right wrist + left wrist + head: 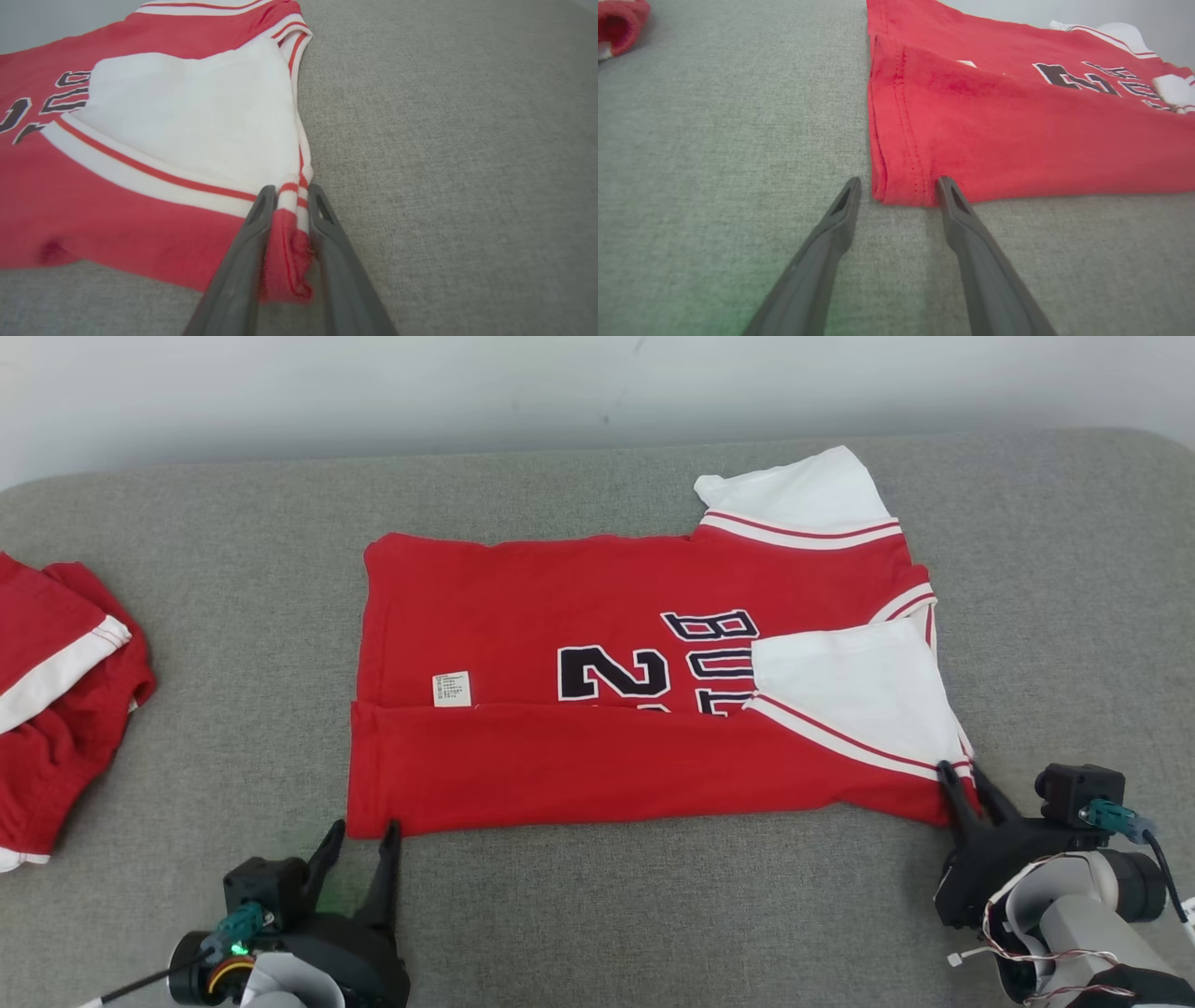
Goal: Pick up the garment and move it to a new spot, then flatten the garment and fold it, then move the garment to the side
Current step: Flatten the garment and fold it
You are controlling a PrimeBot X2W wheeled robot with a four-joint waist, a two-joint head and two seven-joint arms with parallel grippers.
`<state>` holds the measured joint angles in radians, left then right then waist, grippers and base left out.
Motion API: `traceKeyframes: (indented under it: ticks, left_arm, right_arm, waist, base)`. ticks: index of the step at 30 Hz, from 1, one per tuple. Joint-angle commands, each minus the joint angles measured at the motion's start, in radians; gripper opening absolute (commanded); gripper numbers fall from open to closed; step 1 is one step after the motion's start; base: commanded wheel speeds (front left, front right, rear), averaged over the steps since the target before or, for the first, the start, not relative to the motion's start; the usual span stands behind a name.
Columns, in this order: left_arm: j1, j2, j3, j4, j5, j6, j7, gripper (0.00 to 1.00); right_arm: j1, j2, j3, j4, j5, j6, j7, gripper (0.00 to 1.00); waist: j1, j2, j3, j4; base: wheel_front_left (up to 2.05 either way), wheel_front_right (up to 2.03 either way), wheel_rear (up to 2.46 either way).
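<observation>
A red knit basketball jersey (560, 607) with black lettering lies spread flat across the middle of the grey woven-fabric tabletop (233, 569), its length running left to right from where I watch. As I read it, the pick-up, the move and the flattening are done, and folding is under way. The edge nearest the robot is turned up over the body in one long band, below a small white care label (452, 689), and the near white sleeve (850, 691) is folded in on top of the lettering. The far white sleeve (803, 490) sticks out past the far edge, so I judge that the far-side fold, any crosswise fold and the final move to the side are all left to do. My right pincer (963, 775) is clenched on the near right corner, with striped trim bunched between its fingers. My left pincer (364, 835) is released, its fingers spread either side of the near left hem corner and not gripping it. Nothing here serves as a container. A crumpled red garment with a white stripe (65, 709) lies straight on the tabletop at the far left, well apart from the jersey.
</observation>
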<state>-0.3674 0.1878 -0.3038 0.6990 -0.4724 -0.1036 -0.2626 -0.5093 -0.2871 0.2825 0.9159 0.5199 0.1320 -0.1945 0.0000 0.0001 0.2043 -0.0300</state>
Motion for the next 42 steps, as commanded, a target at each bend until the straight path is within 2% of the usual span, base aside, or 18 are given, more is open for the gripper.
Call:
traceKeyframes:
  ticks: [1, 8, 16, 25, 34, 35, 36, 37, 42]
  left_arm:
    - [-0.014, -0.004, 0.000, 0.010, -0.003, -0.002, -0.003, 0.00]
    - [0.003, -0.009, 0.016, 0.022, 0.007, -0.013, -0.003, 0.00]
    - [0.111, -0.027, 0.058, -0.063, 0.011, -0.012, -0.003, 0.00]
    - [0.286, -0.042, 0.083, -0.175, 0.017, 0.009, -0.003, 0.00]
    - [0.367, -0.045, 0.088, -0.197, 0.007, 0.020, -0.003, 0.00]
    - [0.368, -0.043, 0.085, -0.195, 0.014, 0.025, -0.003, 0.04]
    - [0.367, -0.043, 0.085, -0.193, 0.017, 0.026, -0.003, 0.48]
    - [0.367, -0.044, 0.086, -0.194, 0.019, 0.027, -0.003, 1.00]
    - [0.367, -0.049, 0.101, -0.216, 0.034, 0.032, -0.003, 1.00]
  right_arm:
    - [0.005, 0.005, 0.004, 0.011, 0.007, -0.003, 0.000, 0.00]
    - [0.027, -0.002, -0.004, -0.005, 0.027, -0.003, -0.036, 0.00]
    - [0.120, -0.019, -0.020, -0.061, 0.055, -0.003, -0.053, 0.00]
    - [0.329, -0.036, -0.093, -0.209, 0.069, -0.003, -0.028, 0.00]
    - [0.527, 0.012, -0.224, -0.410, 0.017, -0.003, 0.065, 0.00]
    - [0.537, 0.020, -0.235, -0.428, 0.005, -0.003, 0.078, 0.11]
    - [0.545, 0.029, -0.246, -0.448, -0.007, -0.003, 0.087, 0.57]
    - [0.553, 0.036, -0.256, -0.464, -0.017, -0.003, 0.097, 1.00]
    - [0.574, 0.069, -0.303, -0.555, -0.077, -0.003, 0.121, 1.00]
  waist:
    - [0.0000, -0.0001, 0.000, 0.001]
    - [0.0000, -0.0001, -0.045, 0.008]
    - [0.0000, -0.0001, -0.115, 0.014]
    - [0.0000, -0.0001, -0.166, 0.030]
    - [0.0000, -0.0001, -0.171, 0.025]
    - [0.0000, -0.0001, -0.172, 0.024]
    - [0.0000, -0.0001, -0.174, 0.023]
    - [0.0000, -0.0001, -0.177, 0.022]
    - [0.0000, -0.0001, -0.196, 0.022]
  base:
    - [0.00, 0.00, 0.00]
    - [0.00, 0.00, 0.00]
    - [0.00, 0.00, 0.00]
    - [0.00, 0.00, 0.00]
    - [0.00, 0.00, 0.00]
    - [0.00, 0.00, 0.00]
    - [0.00, 0.00, 0.00]
    - [0.00, 0.00, 0.00]
    - [0.00, 0.00, 0.00]
